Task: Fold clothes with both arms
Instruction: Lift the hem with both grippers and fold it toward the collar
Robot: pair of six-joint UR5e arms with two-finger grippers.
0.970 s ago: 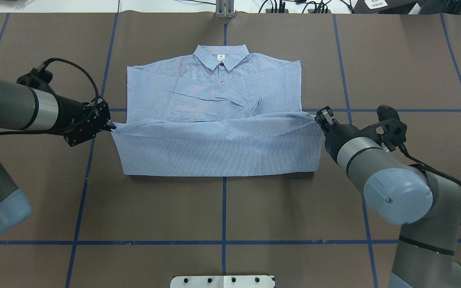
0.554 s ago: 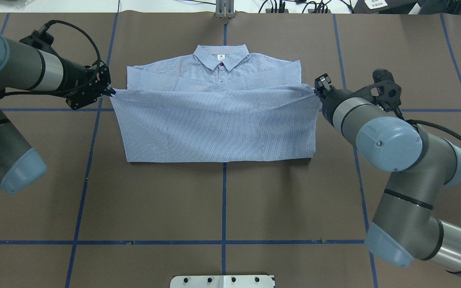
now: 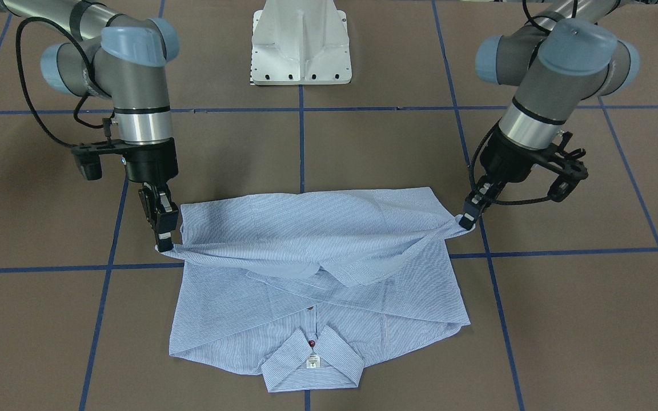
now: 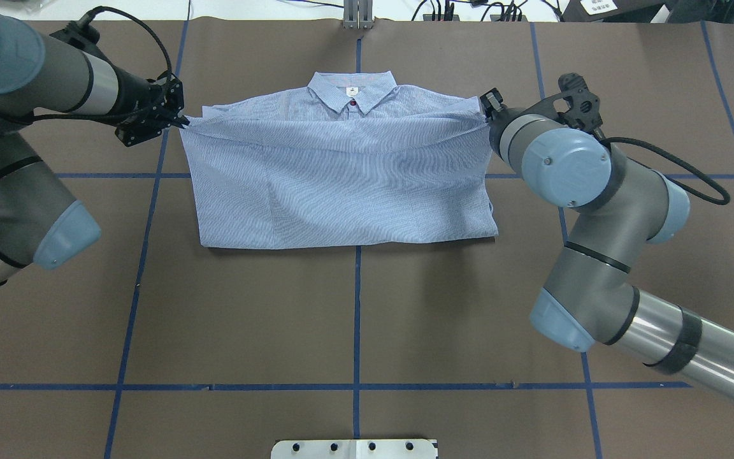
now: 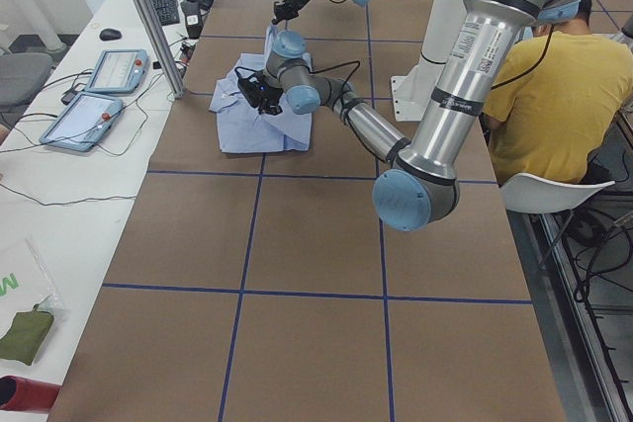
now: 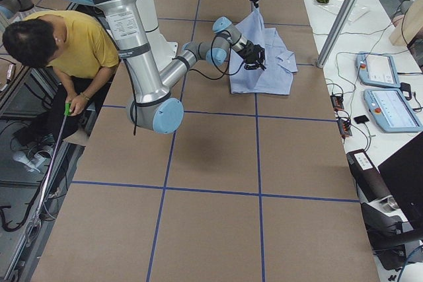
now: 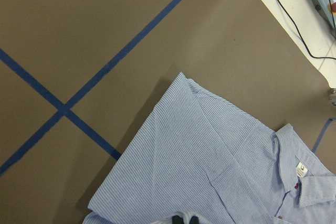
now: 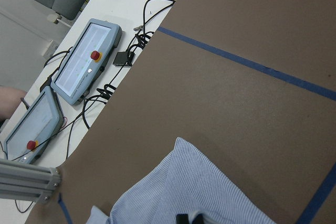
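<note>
The light blue striped shirt (image 4: 341, 185) lies on the brown table, collar (image 4: 352, 92) at the far side, white neck label and a dark red button showing. Its lower half is folded up over the body. My left gripper (image 4: 182, 121) is shut on the left corner of that raised hem, well above the table. My right gripper (image 4: 487, 108) is shut on the right corner. The front-facing view shows the hem stretched between the left gripper (image 3: 466, 220) and the right gripper (image 3: 163, 245), sagging over the shirt (image 3: 317, 285). The wrist views show the shirt (image 7: 210, 171) (image 8: 194, 192) under the fingertips.
The white pedestal base (image 3: 300, 45) stands at the near table edge. An aluminium post (image 4: 357, 16) and cables sit beyond the collar. Teach pendants (image 6: 380, 70) lie on the white bench past the far edge. A person in yellow (image 5: 554, 86) sits behind the robot.
Both grippers have carried the hem away from the robot toward the collar. The raised layer now hangs over the lower body and leaves the shoulders uncovered; the near fold line has shifted farther from the robot.
</note>
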